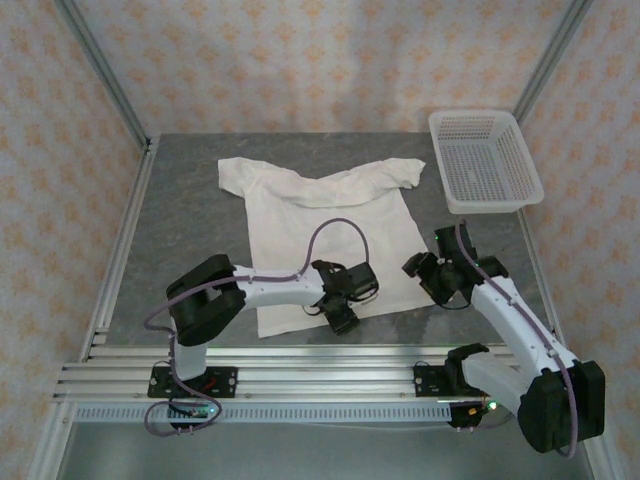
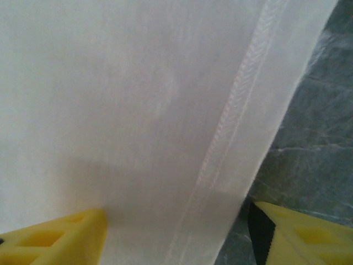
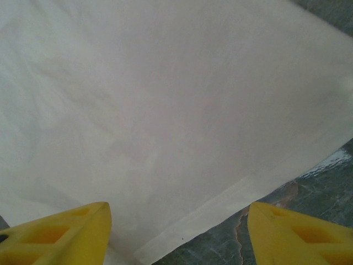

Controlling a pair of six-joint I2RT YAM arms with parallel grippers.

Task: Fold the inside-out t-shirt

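Top external view: the inside-out t-shirt (image 1: 320, 225) lies spread flat on the grey tabletop (image 1: 180, 220), collar toward the far side and hem toward the arms. The left tool (image 1: 343, 318) sits over the near hem and the right tool (image 1: 425, 275) is at the shirt's near right edge.

Both tools are released, with nothing pinched. On the left wrist view the yellow fingers stand apart with the stitched hem (image 2: 231, 138) running between them, one finger over cloth and the other over bare stone. The right wrist view shows the same straddle across the shirt's edge.

The main risk, as I judge it, is a poor bite. If either tool clenches too high it may catch only the top layer (the shirt is two layers of thin cloth), so the back stays down and the fold opens like a pocket. If it goes too low, the outer finger could scrape the tabletop and push the edge away rather than under.

The two grasp points also sit unevenly along the shirt, so a lift that is not matched could skew the fold line.

The far right sleeve (image 1: 400, 172) is already bunched near the basket (image 1: 485, 160), and folding over it would trap those wrinkles.
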